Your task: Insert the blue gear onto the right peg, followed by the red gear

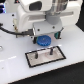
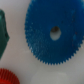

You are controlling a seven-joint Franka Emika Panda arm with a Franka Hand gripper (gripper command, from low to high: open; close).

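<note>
The blue gear [image 1: 44, 41] lies flat on the white table, just behind the grey plate with a black rim [image 1: 46, 56]. In the wrist view the blue gear [image 2: 52, 32] fills most of the picture, with its centre hole showing. The red gear [image 2: 4, 77] shows only as an edge beside it, apart from it. Thin dark pegs stand on the plate; the right peg [image 1: 51, 49] is toward the exterior view's right. My gripper [image 1: 46, 35] hangs directly above the blue gear. Its fingers stick down below the white hand, and one shows at the left edge of the wrist view.
The dark green pad of one finger shows next to the blue gear, across from the red gear's edge. The white arm body [image 1: 35, 15] fills the back of the exterior view. The table's dark surround [image 1: 75, 15] lies beyond.
</note>
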